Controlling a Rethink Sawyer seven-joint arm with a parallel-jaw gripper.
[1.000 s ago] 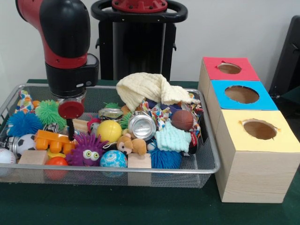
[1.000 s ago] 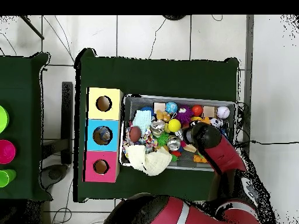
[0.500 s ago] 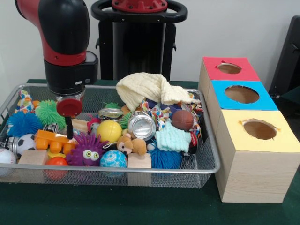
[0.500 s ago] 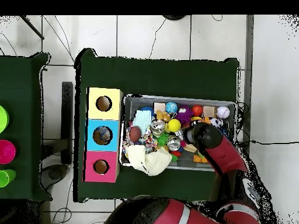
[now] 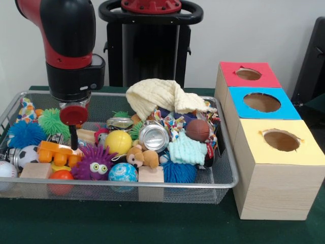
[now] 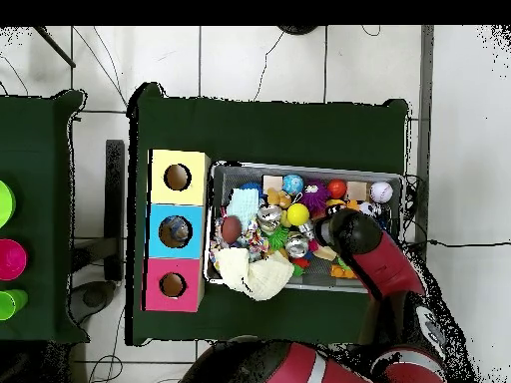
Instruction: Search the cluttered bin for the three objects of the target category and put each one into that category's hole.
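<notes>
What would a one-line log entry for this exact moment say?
gripper: above orange toy, empty | wire bin: cluttered | yellow-topped box hole: empty

The arm hides the end effector and nearby toys from overhead. In front, a baseball is cut off by the left edge; end effector's fingers are unreadable.

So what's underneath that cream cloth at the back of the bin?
The cream cloth drapes over a patterned fabric poking out below it, beside a silver can. Anything further beneath is covered.
</notes>
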